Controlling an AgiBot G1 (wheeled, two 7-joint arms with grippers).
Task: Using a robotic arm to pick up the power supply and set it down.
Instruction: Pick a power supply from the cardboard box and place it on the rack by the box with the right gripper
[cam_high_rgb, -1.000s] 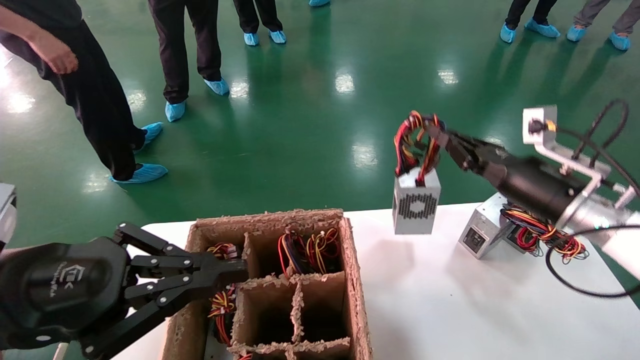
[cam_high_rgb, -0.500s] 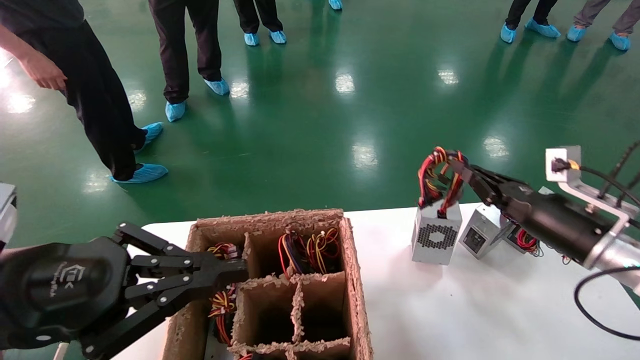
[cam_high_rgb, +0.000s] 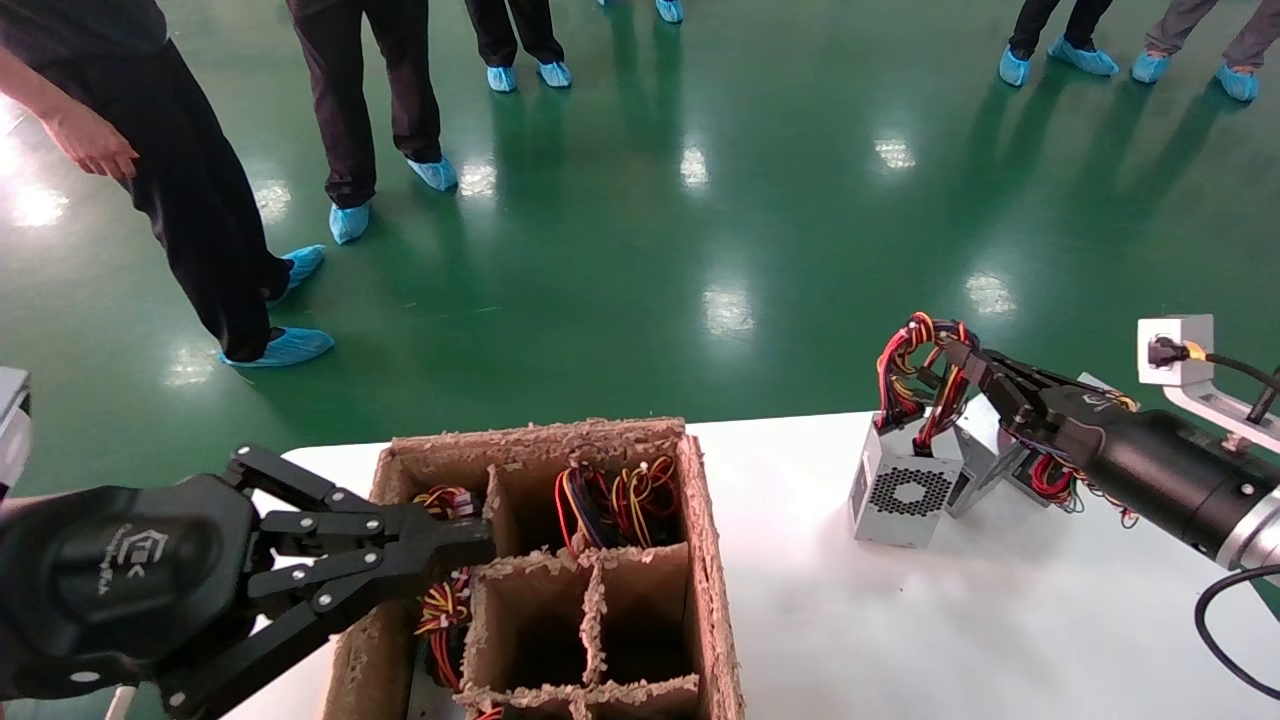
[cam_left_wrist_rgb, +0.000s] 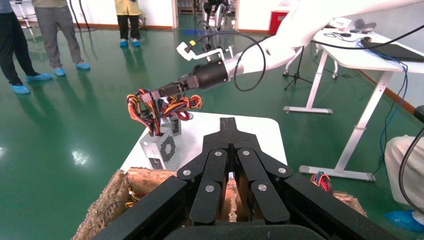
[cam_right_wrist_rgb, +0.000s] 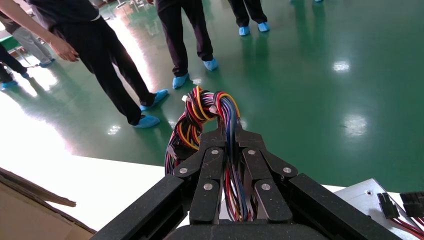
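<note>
Right tool (cam_high_rgb: 950, 352) on silver power supply (cam_high_rgb: 902, 490)

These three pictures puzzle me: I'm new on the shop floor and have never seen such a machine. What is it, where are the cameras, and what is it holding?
It is a two-armed robot with pincer grippers. One picture looks down from its head; the other two come from cameras on each wrist.

The right gripper is shut on the wire bundle of the power supply, a small metal box with a perforated vent, standing on the white table. A second silver box sits right behind it.

The left gripper is shut, holds nothing and sits at the cardboard crate, whose compartments hold more wires.

People in blue shoe covers stand on the green floor.
</note>
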